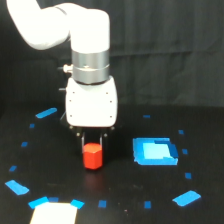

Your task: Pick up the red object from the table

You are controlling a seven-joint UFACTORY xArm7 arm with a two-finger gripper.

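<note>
- Red-orange and matte, the red object (92, 156) was seen directly beneath the claw (92, 144), with its upper end lying between the two dark fingers and its lower end apparently at the black worktop (120, 195).
- The grasping step was judged to be in hand: the claw had been brought over the block, but a lift could not be confirmed.
- Whether the claw was clenched on the block or only straddling it could not be told; the finger tips were lost against the dark background.
- If no grip had been made, a squeeze on the block's flanks would be called for next, followed by a straight upward pull; if it had, only the lift remained.
- Contact between the block's base and the worktop could not be settled, since no clear shadow or gap was visible below it.
- A large blue patch (154, 151) lay well apart from the claw, towards the exterior view's right, and small blue tape marks (46, 113) were scattered around it.
- A pale shape (54, 212) nearer the camera than the claw was cut off by the bottom edge and could not be identified.
- The arm's upper links were cropped at the top.
</note>
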